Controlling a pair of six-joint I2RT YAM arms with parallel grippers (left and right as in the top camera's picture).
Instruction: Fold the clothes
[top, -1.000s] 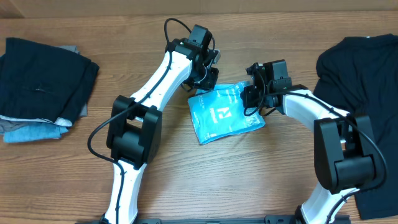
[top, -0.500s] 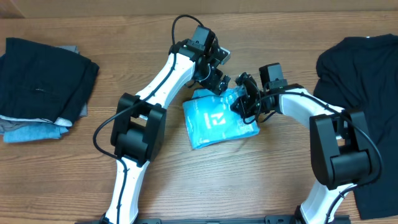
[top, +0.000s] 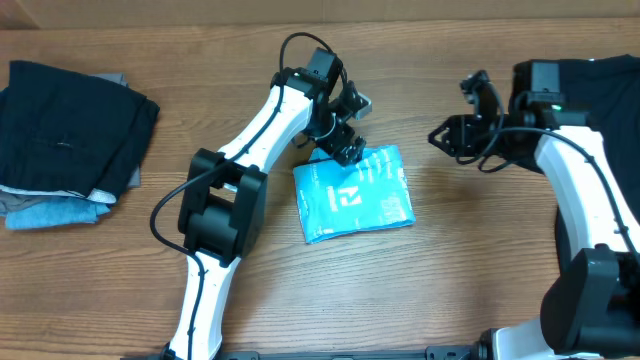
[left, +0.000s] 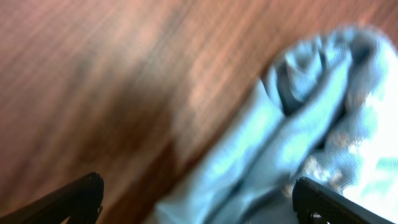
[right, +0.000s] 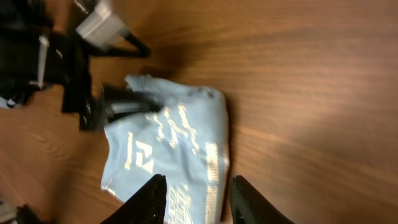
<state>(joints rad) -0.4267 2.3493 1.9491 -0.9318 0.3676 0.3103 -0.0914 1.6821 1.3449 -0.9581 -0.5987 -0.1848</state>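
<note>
Moved: both of my claws have come off the sky-blue T-shirt (top: 355, 195) since a second ago. My right claw (top: 458, 112), then pressed to the shirt's right side, has swung away toward the right edge of the table (top: 450, 285). My left claw (top: 350, 125) has sprung wide.
Left claw: jaws spread as far as they go, nothing held. It hangs at the shirt's far left corner. Whether a tip still brushes the cloth I cannot tell.
Left wrist view: blurred; rumpled pale-blue fabric on brown wood fills the space between my two dark fingertips (left: 74, 198).
Right claw: jaws partly apart and empty, well clear of the shirt, over bare wood beside the plain black shirt (top: 622, 115).
Right wrist view: my two fingers (right: 152, 199) frame the shirt from a distance, with the left claw at its far corner.
T-shirt: folded into a rough rectangle, white logo and lettering facing up. It lies flat at about the middle of the table, free of both claws' grip.
Left edge of table: stack of folded dark garments (top: 70, 130), a dull-blue one at the bottom, well apart from the shirt.
</note>
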